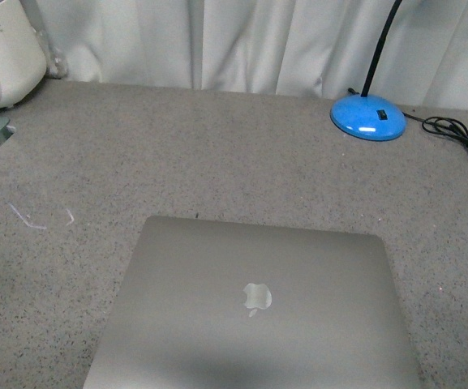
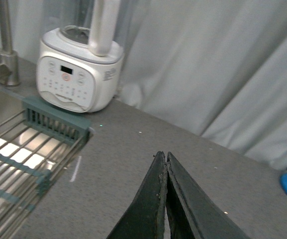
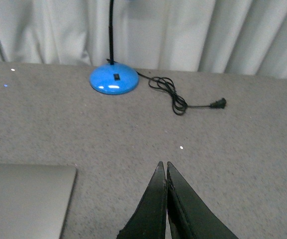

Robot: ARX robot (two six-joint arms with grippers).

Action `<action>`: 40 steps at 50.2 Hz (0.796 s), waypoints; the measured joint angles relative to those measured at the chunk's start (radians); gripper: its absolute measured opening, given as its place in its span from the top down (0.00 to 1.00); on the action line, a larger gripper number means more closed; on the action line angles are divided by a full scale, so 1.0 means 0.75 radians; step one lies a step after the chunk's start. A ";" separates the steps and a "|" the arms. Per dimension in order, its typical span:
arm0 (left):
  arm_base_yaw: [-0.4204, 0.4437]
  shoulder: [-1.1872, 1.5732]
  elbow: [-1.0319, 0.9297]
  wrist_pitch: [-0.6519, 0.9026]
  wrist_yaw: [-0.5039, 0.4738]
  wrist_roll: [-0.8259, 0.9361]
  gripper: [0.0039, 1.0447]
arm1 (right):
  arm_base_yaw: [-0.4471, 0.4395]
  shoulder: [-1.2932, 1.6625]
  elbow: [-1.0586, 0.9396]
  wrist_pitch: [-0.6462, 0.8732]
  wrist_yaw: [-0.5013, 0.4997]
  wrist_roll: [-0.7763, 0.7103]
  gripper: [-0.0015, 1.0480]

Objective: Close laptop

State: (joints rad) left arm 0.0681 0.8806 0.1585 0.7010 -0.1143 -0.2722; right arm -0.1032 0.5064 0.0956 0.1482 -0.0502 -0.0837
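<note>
Laptop (image 1: 254,308) lid looks down near our right gripper (image 3: 164,169); it and left gripper (image 2: 166,162) pinched closed, empty; we'd only retreat.

Laptop (image 1: 254,324) on counter (image 1: 177,154), lamp (image 1: 368,117) behind right, cooker (image 1: 2,49) behind left

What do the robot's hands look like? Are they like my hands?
Not like yours. The left tool has two long, flat black fingers that narrow to a point, like a beak, with scuffed, speckled edges. The right tool looks the same: two matte black pointed fingers. No cables, markings or other arm parts show in these views.
</note>
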 joint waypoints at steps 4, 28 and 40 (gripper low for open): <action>-0.079 -0.142 -0.136 0.094 -0.048 -0.005 0.96 | 0.090 -0.215 -0.122 -0.059 0.100 -0.036 0.99; -0.095 -0.576 -0.192 -0.336 0.153 0.320 0.96 | 0.139 -0.681 -0.128 -0.207 0.068 0.085 0.99; -0.094 -0.747 -0.192 -0.505 0.152 0.349 0.96 | 0.139 -0.671 -0.124 -0.204 0.066 0.095 0.99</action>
State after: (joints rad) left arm -0.0025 0.3206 0.0143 0.3225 -0.0002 -0.0101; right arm 0.0013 0.0029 0.0029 -0.0048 -0.0010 -0.0128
